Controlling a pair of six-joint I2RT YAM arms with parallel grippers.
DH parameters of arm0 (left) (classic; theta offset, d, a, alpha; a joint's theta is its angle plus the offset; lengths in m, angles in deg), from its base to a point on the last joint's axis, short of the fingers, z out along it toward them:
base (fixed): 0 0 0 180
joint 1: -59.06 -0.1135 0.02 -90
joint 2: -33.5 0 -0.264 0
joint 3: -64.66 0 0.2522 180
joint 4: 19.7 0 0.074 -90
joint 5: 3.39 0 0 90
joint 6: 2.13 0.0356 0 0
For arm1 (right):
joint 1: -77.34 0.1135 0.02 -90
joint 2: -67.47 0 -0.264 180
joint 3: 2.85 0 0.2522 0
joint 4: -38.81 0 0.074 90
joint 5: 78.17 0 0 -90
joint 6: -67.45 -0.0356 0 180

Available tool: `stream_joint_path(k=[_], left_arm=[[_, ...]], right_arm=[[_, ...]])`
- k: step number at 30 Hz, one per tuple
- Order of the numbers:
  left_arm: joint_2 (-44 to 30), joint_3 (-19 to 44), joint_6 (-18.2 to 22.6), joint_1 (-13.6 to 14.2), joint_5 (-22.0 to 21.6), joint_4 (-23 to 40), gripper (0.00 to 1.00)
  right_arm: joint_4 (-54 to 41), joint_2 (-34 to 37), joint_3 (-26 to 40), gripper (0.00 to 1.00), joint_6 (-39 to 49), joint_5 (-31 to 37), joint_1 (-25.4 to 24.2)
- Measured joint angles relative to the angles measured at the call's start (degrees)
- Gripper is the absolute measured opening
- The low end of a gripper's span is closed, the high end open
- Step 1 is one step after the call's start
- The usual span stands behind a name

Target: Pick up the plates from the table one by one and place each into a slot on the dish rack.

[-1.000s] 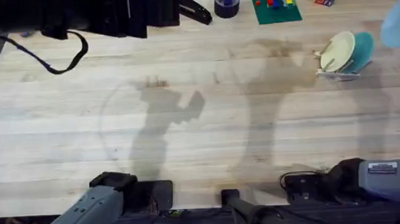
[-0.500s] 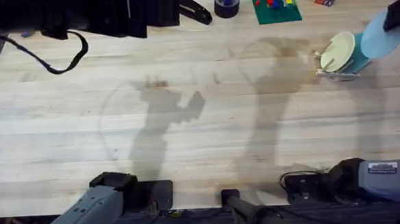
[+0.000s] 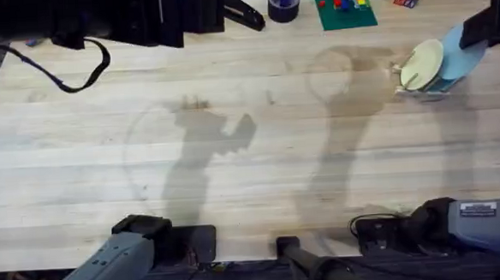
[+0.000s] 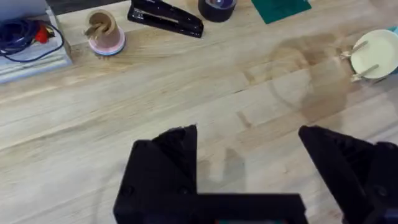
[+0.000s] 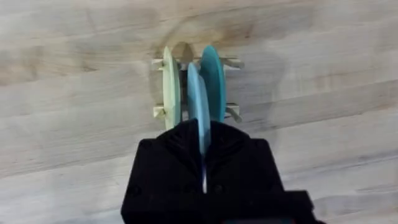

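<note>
Grainy plank table [image 3: 232, 124]; round blue plate [image 5: 198, 106] edge-on.

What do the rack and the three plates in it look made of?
The dish rack looks like pale unfinished wood: thin pegs and rails, matte. The cream plate, teal plate and the pale blue plate that the right gripper holds look like smooth moulded plastic or melamine: thin, uniform colour, soft sheen. Ceramic can't be ruled out.
</note>
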Motion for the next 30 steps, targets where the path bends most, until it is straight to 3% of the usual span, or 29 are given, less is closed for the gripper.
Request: stream_joint_path(k=[11,30], left_arm=[[0.0,0.0,0.0,0.0,0.0,0.0,0.995],[0.0,0.0,0.0,0.0,0.0,0.0,0.995]], right_arm=[[1.1,6.0,-0.1,0.032,-1.1,-0.4,0.5],[1.7,6.4,-0.1,0.032,-1.3,-0.3,1.6]])
